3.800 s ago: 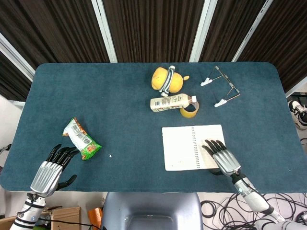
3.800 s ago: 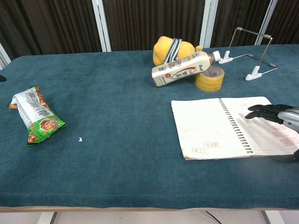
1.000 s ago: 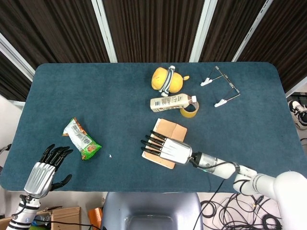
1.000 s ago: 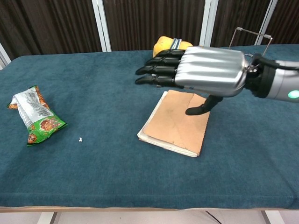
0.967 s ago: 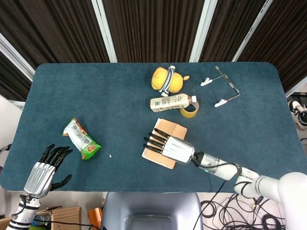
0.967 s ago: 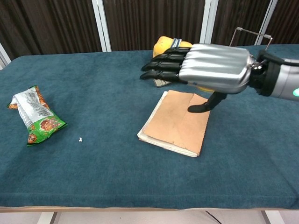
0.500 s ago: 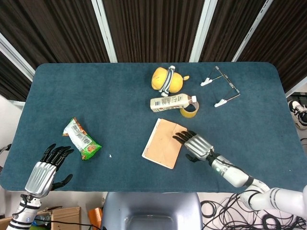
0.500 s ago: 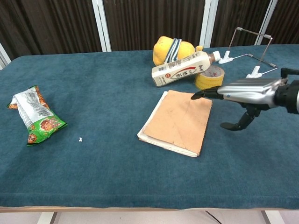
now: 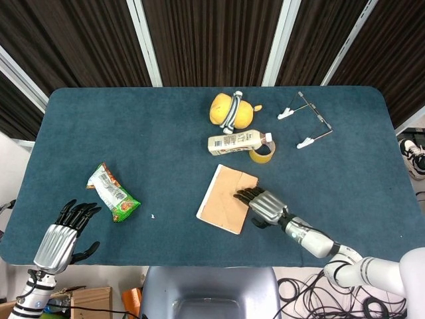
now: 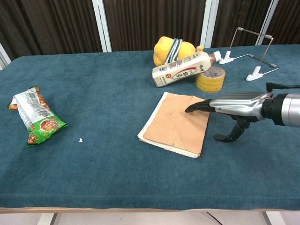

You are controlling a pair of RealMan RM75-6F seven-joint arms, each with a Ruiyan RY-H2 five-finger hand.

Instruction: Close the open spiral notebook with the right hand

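Note:
The spiral notebook (image 9: 226, 197) (image 10: 174, 123) lies shut on the blue table, brown cardboard cover up, skewed at an angle. My right hand (image 9: 264, 205) (image 10: 232, 108) is flat with fingers stretched out, its fingertips (image 10: 191, 108) over the notebook's right edge; the thumb hangs down beside the book. It holds nothing. My left hand (image 9: 61, 239) hovers off the table's near left corner, fingers apart, holding nothing; the chest view does not show it.
A milk bottle (image 9: 236, 142) (image 10: 183, 69) lies on a yellow tape roll (image 10: 210, 78) behind the notebook, with a yellow plush toy (image 9: 230, 110) beyond. A wire stand (image 9: 305, 121) sits back right. A green snack bag (image 9: 113, 193) (image 10: 33, 115) lies at left.
The notebook went from open to shut and now lies further left. Over the last second my right hand dropped from above the cover and drew back to the book's right edge.

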